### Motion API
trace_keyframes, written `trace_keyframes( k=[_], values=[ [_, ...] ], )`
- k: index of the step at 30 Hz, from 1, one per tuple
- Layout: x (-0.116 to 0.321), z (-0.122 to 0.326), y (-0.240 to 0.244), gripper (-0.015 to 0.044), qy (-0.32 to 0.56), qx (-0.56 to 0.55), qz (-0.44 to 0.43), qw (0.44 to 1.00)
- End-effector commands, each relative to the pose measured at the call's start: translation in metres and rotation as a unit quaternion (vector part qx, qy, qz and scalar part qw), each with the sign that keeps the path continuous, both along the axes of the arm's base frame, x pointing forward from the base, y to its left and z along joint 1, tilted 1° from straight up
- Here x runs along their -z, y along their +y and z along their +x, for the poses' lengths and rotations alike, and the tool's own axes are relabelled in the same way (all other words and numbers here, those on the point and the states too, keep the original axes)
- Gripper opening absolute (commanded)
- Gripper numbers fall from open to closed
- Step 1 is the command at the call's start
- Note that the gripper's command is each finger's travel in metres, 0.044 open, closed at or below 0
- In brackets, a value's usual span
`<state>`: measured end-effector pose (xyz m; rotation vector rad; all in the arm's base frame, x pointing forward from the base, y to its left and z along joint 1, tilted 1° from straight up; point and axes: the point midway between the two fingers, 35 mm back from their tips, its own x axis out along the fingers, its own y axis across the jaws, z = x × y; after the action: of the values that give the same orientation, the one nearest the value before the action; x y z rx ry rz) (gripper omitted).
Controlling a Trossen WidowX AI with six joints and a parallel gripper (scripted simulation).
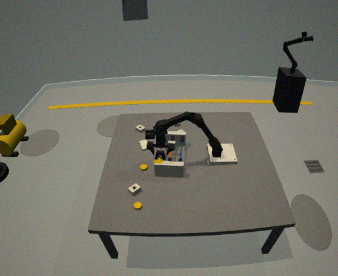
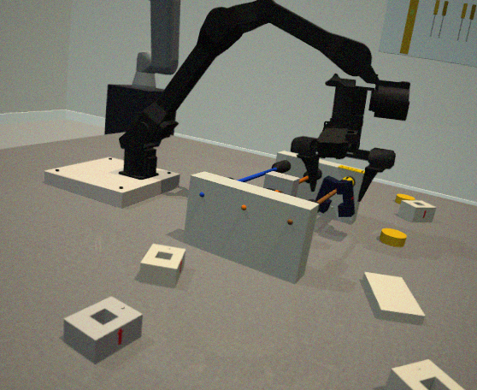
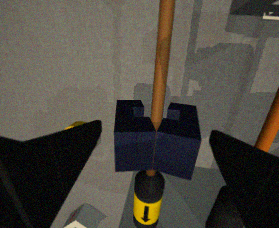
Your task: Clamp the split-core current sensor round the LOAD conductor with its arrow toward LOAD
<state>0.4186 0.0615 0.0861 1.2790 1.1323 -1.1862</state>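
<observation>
The dark blue split-core sensor [image 1: 160,155] [image 2: 346,186] [image 3: 177,145] hangs over the brown LOAD conductor [image 2: 326,197] [image 3: 162,50]. Its halves meet above the conductor. In the exterior view its lower ends stand apart, so it is not closed. No red mark shows on its side; which way it points is unclear. My gripper [image 1: 159,154] [image 2: 337,195] [image 3: 154,130] is wide open, one finger on each side of the sensor, with gaps between. The yellow LOAD label [image 1: 158,161] [image 2: 351,168] is on the end wall. A yellow sleeve [image 3: 147,210] with a black arrow surrounds the conductor's end.
An orange conductor [image 3: 277,115] and a blue conductor [image 1: 181,151] [image 2: 258,174] run alongside between two grey walls [image 1: 169,170] [image 2: 248,227]. A white block [image 2: 281,183] sits among them. White blocks with square holes [image 1: 134,188] [image 2: 103,327], a white slab [image 2: 393,295] and yellow discs [image 1: 137,206] [image 2: 392,237] lie around.
</observation>
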Motion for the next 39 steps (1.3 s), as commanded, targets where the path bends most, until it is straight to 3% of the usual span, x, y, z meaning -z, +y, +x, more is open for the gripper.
trace_keyframes(
  k=[1, 17, 39],
  values=[
    [0.005, 0.001, 0.0, 0.044, -0.001, 0.0, 0.0, 1.0],
    [0.028, 0.002, 0.0, 0.044, -0.001, 0.0, 0.0, 1.0],
    [0.024, 0.002, 0.0, 0.0293, -0.002, 0.0, 0.0, 1.0]
  ],
)
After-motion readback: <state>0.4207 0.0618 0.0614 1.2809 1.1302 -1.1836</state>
